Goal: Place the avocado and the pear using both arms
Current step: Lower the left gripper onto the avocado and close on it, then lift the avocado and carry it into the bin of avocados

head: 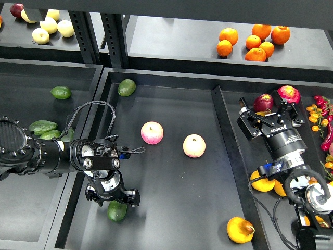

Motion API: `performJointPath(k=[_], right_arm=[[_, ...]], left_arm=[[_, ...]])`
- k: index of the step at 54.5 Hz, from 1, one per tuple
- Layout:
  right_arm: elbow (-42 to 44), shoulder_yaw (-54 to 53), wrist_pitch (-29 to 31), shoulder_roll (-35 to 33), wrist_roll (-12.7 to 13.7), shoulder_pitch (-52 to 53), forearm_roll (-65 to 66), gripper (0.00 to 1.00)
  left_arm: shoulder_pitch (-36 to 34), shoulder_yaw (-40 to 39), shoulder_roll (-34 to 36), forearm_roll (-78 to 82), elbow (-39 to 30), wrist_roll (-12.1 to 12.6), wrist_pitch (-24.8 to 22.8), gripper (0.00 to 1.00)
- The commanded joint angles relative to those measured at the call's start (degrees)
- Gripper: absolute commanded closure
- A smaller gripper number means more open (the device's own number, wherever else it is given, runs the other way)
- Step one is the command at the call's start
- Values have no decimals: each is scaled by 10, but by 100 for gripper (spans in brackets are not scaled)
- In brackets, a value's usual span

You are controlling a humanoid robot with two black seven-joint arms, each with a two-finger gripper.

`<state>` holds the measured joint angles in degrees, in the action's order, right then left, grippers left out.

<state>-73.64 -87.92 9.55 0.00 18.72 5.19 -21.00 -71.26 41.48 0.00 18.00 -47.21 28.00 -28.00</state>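
Observation:
The dark green avocado [117, 211] lies at the front left of the middle tray [171, 104]. My left gripper [112, 198] hovers right over the avocado's far end with its fingers spread, open and holding nothing. The golden yellow-orange pear [240, 229] lies at the front right of the same tray, with no gripper near it. My right gripper [271, 115] is open and empty over the right tray [234, 156], just in front of two red apples [264, 102].
Two pink-yellow apples [152, 132] [194, 146] lie mid-tray. Another avocado [126, 87] lies at the tray's back left, and more lie in the left tray [61, 92]. Oranges [255, 40] and pale fruit [49, 25] sit on the back shelf. Yellow fruit [261, 182] lies under my right arm.

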Motion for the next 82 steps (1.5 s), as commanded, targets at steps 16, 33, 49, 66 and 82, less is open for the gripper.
performJointPath(k=[16, 33, 49, 66, 82], right_arm=[[7, 4, 3, 0, 0, -1, 0, 0], [8, 3, 3, 0, 0, -1, 0, 0], [8, 3, 4, 0, 0, -1, 0, 0], [7, 5, 4, 0, 0, -1, 0, 0], [7, 5, 5, 0, 0, -2, 0, 0]], left_arm=[[26, -10, 0, 0, 19, 0, 0, 28], [51, -12, 0, -44, 72, 0, 0, 89], [32, -53, 0, -55, 63, 0, 0, 93], [-37, -126, 6, -58, 45, 0, 0, 92], [-74, -179, 113, -57, 47, 0, 0, 91]])
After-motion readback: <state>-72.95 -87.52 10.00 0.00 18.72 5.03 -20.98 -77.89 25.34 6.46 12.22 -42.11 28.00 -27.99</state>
